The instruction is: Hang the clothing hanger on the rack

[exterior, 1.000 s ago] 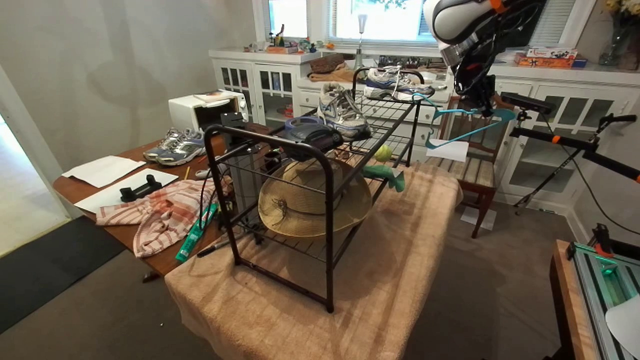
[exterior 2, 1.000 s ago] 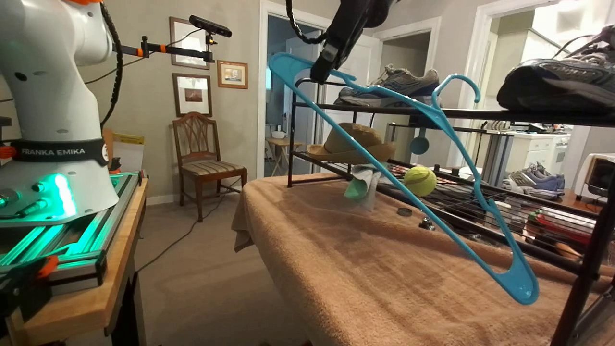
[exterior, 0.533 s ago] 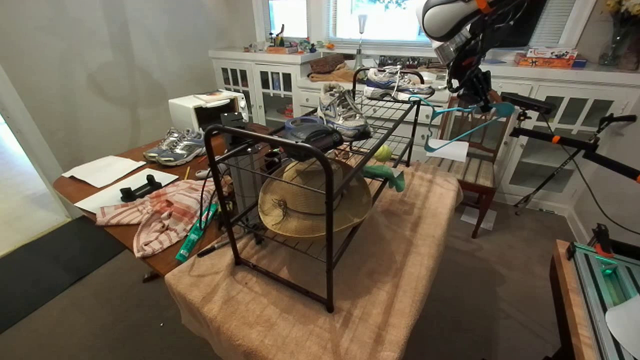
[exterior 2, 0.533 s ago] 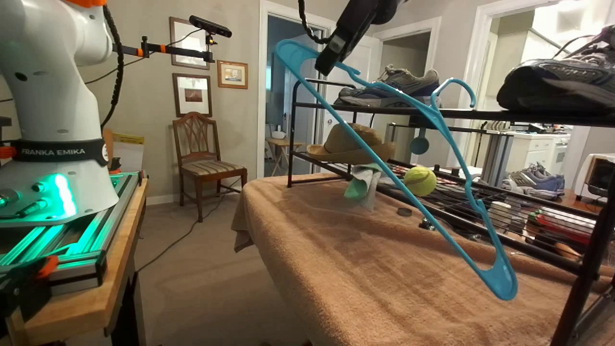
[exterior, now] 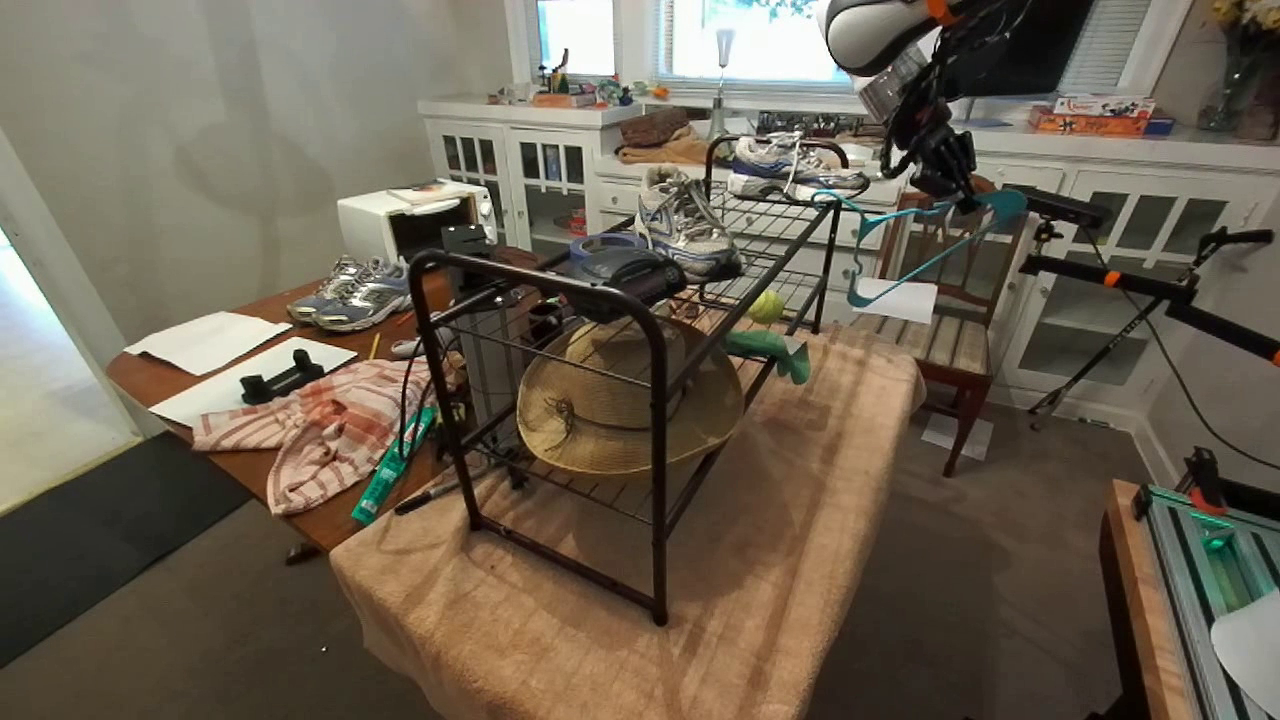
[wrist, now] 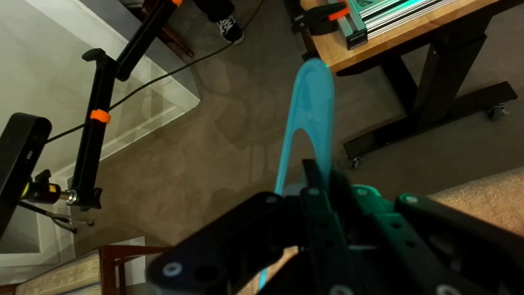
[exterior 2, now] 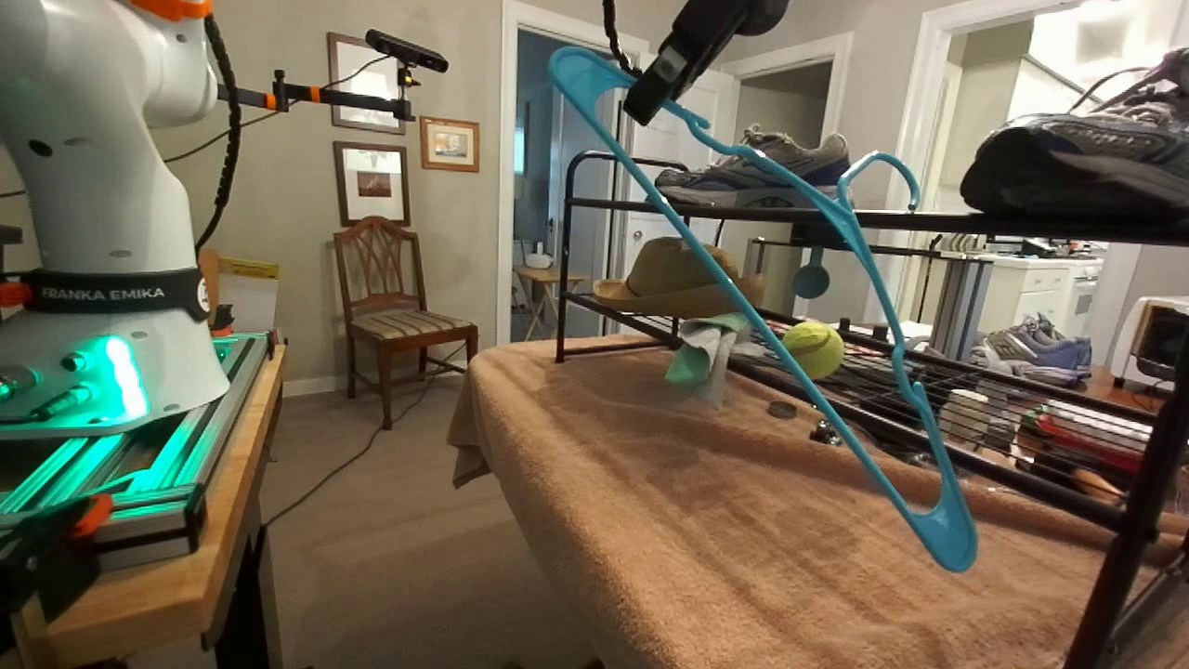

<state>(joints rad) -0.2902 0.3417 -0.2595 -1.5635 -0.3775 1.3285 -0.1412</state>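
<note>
I've got claw [exterior 2: 645, 102] clamped nr upper end of hanger [exterior 2: 843, 216], long axis slanting down, hook [exterior 2: 876, 156] twd top long edge of rack [exterior 2: 947, 221].

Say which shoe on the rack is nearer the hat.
The shoe near the blue ring; the other shoe sits toward the opposite end of the rack.

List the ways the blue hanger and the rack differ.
Color: the hanger is bright blue, while the rack is dark.
Pose: the hanger is held tilted in the gripper, whereas the rack stands upright on the towel.
Load: the hanger carries nothing; the rack bears shoes and a straw hat.
Both are open frames.
</note>
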